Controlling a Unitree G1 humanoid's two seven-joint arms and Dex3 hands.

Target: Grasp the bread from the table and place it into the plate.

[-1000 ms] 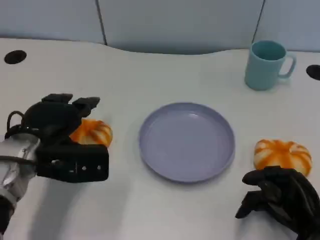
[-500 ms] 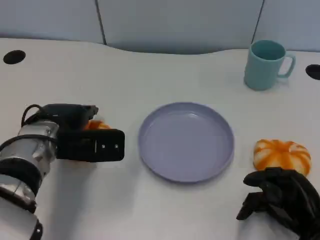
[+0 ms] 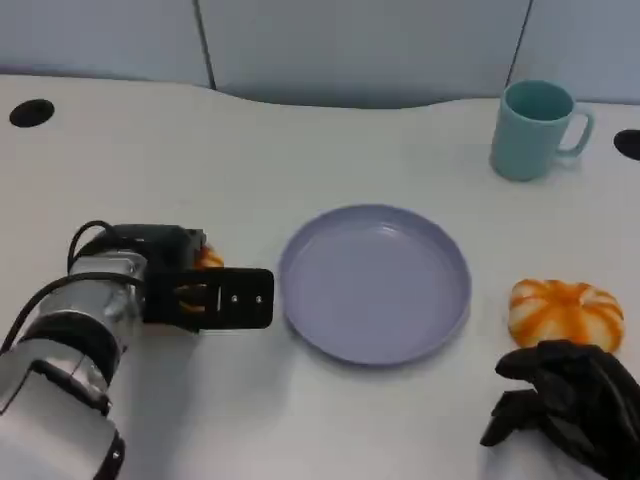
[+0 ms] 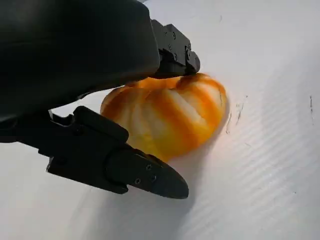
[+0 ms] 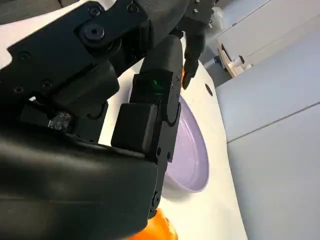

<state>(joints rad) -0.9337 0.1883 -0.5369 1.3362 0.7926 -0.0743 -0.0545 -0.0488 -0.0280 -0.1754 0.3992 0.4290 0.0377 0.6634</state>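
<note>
Spanning pale partition panels [image 3: 350,45], white table [image 3: 300,150].

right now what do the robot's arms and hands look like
The left forearm is a silver ribbed cylinder with black bands and a thin black cable looping near the wrist. The left hand is black, blocky and angular, with small screws along its fingers. The right hand is matte black too, with rounded segmented fingers.

My left forearm [image 3: 75,335]: ribbed silver cylinder, black bands, a thin black cable [image 3: 85,232] looping at the wrist. Left hand [image 3: 195,290]: matte black, blocky, small screws showing. Right hand [image 3: 570,405]: black, rounded segments; green indicator light [image 5: 156,84] on one.
</note>
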